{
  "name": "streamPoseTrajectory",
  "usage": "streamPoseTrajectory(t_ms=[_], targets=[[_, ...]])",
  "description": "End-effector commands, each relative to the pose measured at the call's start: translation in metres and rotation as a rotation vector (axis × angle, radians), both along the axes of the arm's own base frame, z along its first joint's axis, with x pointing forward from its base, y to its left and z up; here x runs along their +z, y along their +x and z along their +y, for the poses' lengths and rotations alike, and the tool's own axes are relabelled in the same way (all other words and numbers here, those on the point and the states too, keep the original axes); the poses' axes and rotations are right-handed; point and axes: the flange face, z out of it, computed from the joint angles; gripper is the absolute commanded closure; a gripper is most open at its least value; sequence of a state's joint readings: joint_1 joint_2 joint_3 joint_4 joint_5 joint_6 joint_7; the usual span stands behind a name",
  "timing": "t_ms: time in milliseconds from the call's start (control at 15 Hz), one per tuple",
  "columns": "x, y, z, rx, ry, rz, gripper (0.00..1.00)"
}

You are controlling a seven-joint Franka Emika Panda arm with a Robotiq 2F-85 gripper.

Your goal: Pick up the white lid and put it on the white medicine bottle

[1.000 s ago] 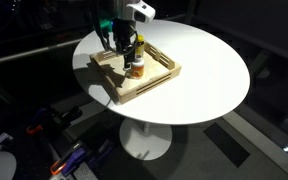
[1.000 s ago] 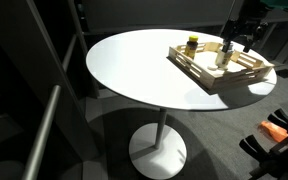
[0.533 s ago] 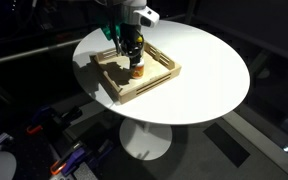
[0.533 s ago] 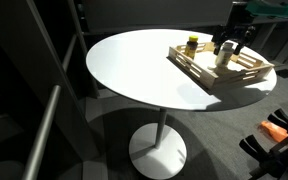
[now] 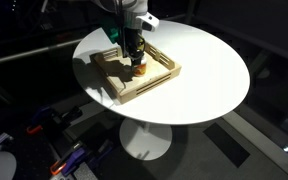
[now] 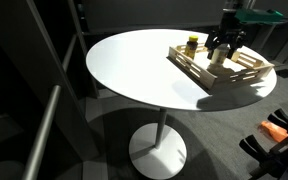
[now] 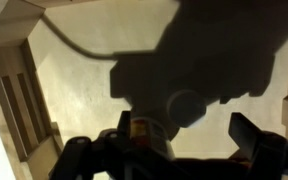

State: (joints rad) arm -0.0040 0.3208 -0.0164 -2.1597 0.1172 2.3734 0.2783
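Observation:
My gripper [image 5: 134,52] hangs low over the wooden tray [image 5: 154,85], also seen in an exterior view [image 6: 220,50]. In the wrist view its two dark fingers stand wide apart, open and empty [image 7: 184,138]. The white lid [image 7: 184,107] lies flat on the tray floor in the gripper's shadow, between the fingers and a little beyond them. The white medicine bottle [image 7: 142,130] with its orange label stands right by one finger [image 7: 122,122]. It also shows in an exterior view [image 5: 139,70], just below the gripper. The lid is hard to make out in the exterior views.
A darker bottle with a yellow cap [image 6: 192,43] stands in the tray's far corner. The tray's raised slatted walls [image 7: 19,90] ring the gripper. The tray [image 6: 246,70] sits near the edge of a round white table [image 6: 134,65].
The gripper has come down and moved across the tray, from above the bottles to low beside the white bottle. The white bottle has shifted slightly; the darker bottle and the tray have not moved.

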Motion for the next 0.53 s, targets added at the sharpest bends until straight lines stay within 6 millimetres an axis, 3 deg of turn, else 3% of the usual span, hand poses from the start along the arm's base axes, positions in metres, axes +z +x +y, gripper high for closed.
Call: streamPoseTrajectory(t_ms=[0, 467], targets=[[-0.004, 0.011, 0.007, 0.014, 0.000, -0.006, 0.00], [-0.018, 0.013, 0.011, 0.026, 0.000, 0.015, 0.08]])
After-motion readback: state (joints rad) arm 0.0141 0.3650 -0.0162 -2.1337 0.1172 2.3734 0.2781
